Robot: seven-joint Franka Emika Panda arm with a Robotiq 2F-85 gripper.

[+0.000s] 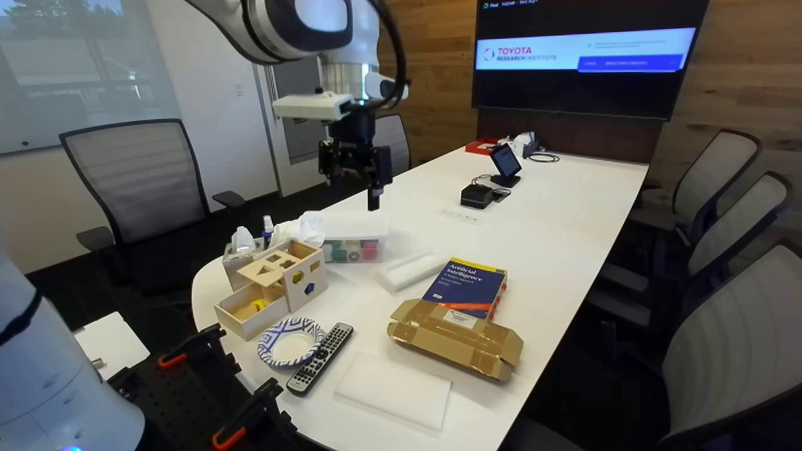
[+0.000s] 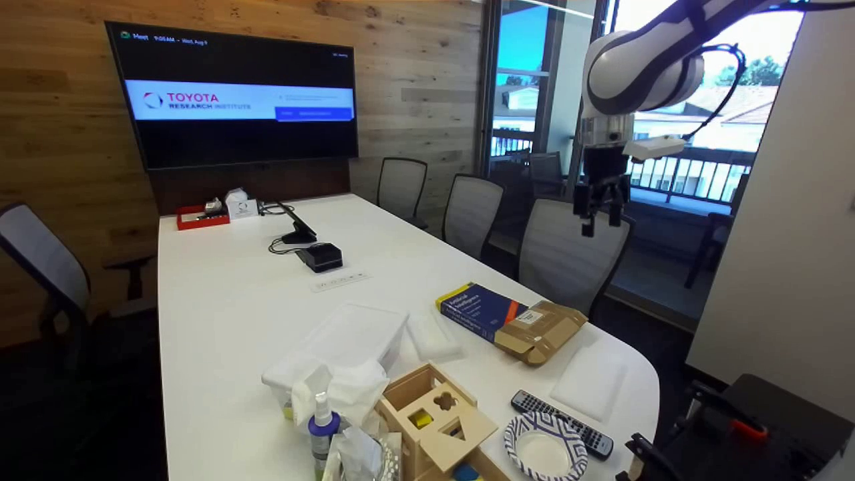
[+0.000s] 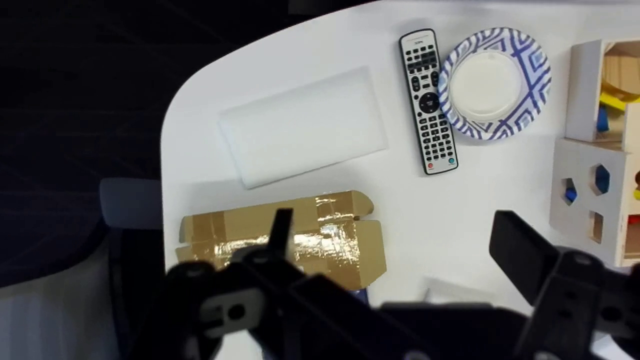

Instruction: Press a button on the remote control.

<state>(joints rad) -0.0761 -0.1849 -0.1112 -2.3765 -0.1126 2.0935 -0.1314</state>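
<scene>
The remote control (image 1: 318,359) lies flat on the white table, buttons up, at the near end. It also shows in an exterior view (image 2: 596,441) and at the upper middle of the wrist view (image 3: 426,112). It has dark buttons on a pale silver face with a black edge. A patterned paper plate (image 3: 485,86) overlaps its long edge slightly. My gripper (image 1: 356,188) is high above the table, fingers down, away from the remote. In the wrist view the gripper (image 3: 392,230) is open with its fingertips wide apart and nothing between them. It also shows in an exterior view (image 2: 601,224).
A white foam sheet (image 3: 305,127) lies beside the remote. A cardboard package (image 1: 457,338) rests against a blue book (image 1: 467,285). A wooden shape box (image 1: 301,275), a lidded plastic bin (image 1: 355,235) and a tissue box (image 1: 241,257) stand along the table's side. Chairs (image 1: 733,351) surround the table.
</scene>
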